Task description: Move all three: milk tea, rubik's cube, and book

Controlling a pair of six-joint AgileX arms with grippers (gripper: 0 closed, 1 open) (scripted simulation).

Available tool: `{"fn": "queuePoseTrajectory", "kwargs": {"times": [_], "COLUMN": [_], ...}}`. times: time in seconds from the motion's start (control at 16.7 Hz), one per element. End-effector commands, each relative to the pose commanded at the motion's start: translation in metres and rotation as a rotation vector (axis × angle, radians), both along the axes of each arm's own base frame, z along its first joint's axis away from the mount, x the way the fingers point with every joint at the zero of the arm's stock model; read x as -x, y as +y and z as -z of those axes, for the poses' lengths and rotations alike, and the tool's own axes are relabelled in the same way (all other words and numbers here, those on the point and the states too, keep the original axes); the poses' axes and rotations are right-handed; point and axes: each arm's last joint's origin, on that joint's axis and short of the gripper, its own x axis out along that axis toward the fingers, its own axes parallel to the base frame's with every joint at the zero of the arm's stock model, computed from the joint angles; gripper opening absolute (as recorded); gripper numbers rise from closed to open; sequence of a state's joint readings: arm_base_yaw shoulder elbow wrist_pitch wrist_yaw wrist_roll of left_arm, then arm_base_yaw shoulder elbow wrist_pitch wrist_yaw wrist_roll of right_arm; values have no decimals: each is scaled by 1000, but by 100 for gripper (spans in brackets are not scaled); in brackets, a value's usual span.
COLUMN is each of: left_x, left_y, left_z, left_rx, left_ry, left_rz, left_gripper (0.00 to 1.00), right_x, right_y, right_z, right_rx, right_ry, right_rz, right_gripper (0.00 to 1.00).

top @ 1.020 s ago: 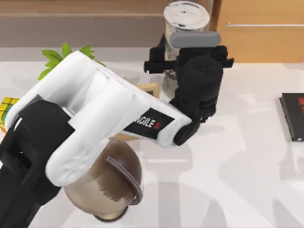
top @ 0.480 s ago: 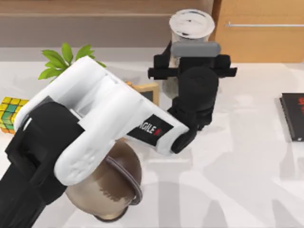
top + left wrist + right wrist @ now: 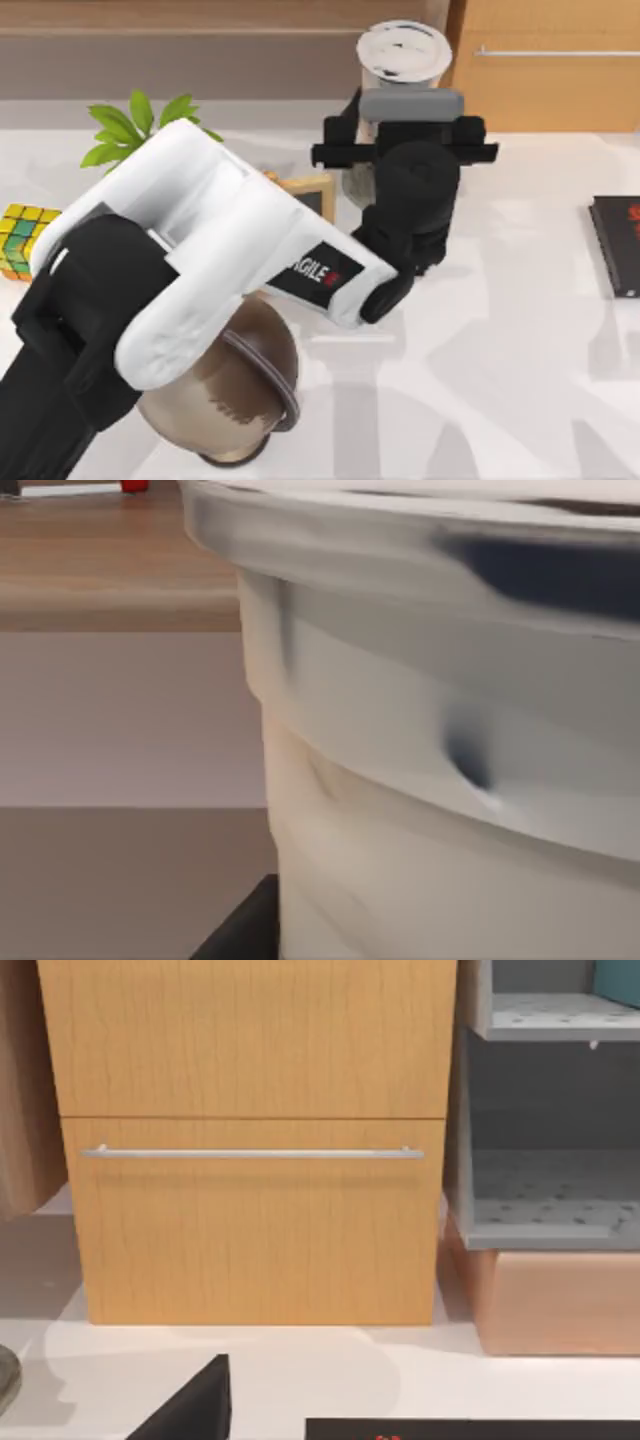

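The milk tea (image 3: 404,52) is held up off the table near the back wall, its whitish lid facing the top camera. My left gripper (image 3: 400,125) is shut around the cup's body below the lid. In the left wrist view the creamy cup wall (image 3: 450,830) is very close, with one dark finger (image 3: 240,935) beside it. The rubik's cube (image 3: 25,238) sits at the table's far left edge, apart from the arm. A teal patch (image 3: 620,978) shows on an upper shelf; I cannot tell whether it is the book. One dark finger (image 3: 190,1410) of my right gripper shows low in the right wrist view.
A black book with red marks (image 3: 615,245) lies at the right edge. A potted plant (image 3: 140,125), a small wood-framed board (image 3: 312,192) and a brown domed object (image 3: 230,390) lie under or beside my left arm. A wooden drawer cabinet (image 3: 250,1150) stands behind the table.
My left gripper has carried the milk tea a little to the right, then held nearly still. The rubik's cube has come further out from under the arm.
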State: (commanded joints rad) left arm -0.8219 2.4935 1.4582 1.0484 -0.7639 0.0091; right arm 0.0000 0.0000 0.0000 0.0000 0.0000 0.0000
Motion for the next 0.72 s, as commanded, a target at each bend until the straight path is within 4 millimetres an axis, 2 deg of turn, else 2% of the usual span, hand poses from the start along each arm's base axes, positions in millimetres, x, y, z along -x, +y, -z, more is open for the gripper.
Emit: {"fn": "queuePoseTrajectory", "kwargs": {"times": [0.48,0.72], "left_x": [0,0], "left_y": [0,0], "left_z": [0,0], "left_rx": [0,0], "left_ry": [0,0], "left_rz": [0,0], "left_gripper": [98,100], "right_x": [0,0], "right_y": [0,0], "right_z": [0,0], "right_rx": [0,0], "right_ry": [0,0], "right_rz": [0,0], "right_gripper": [100,100]}}
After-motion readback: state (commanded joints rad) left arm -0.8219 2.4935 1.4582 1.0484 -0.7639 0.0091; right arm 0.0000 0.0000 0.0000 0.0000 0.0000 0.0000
